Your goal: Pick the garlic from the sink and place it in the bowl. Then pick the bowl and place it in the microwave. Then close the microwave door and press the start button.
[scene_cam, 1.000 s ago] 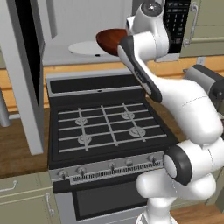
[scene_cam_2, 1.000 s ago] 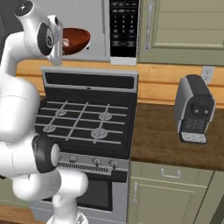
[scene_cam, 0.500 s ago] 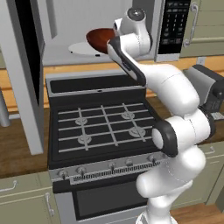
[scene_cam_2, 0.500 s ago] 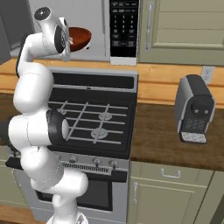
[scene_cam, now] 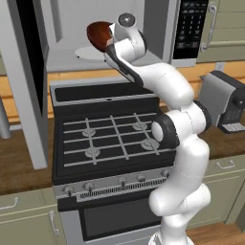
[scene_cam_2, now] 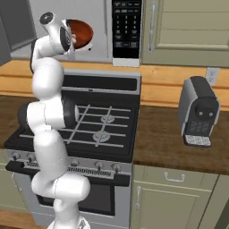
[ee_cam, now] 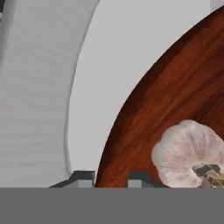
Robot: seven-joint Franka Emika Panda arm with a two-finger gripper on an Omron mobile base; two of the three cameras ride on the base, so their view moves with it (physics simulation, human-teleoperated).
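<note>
- From the left base camera, the white arm is reaching up and away from me into the open silver over-range microwave (scene_cam: 67, 28), and its two-finger gripper (scene_cam: 108, 42) is sitting at the near edge of the glossy dark reddish-brown bowl (scene_cam: 98, 34). The wrist is hiding the fingers, so the grip is hard to make out from here. The bowl is hanging above the white round turntable (scene_cam: 89, 53), tilted with its open inside toward me, and I cannot tell whether it is touching the plate. The silver-framed microwave door with black glass (scene_cam: 26, 81) is standing swung open at the left, its top cut off by the edge.
- From the right base camera, the bowl (scene_cam_2: 81, 32) is peeking out just right of the white hand, in front of the light grey cavity. The black keypad strip (scene_cam_2: 126, 27) is sitting to its right. A grey coffee machine (scene_cam_2: 199, 112) is standing well apart on the brown wooden counter (scene_cam_2: 165, 138), right of the black gas stove (scene_cam_2: 89, 123).
- From the hand camera, the two dark fingertips (ee_cam: 83, 178) are straddling the bowl's rim (ee_cam: 131, 131), clamped on it. The whitish-tan lumpy garlic bulb (ee_cam: 188, 153) is lying inside the bowl, just right of the fingers. The bowl is cut off at the right edge.
</note>
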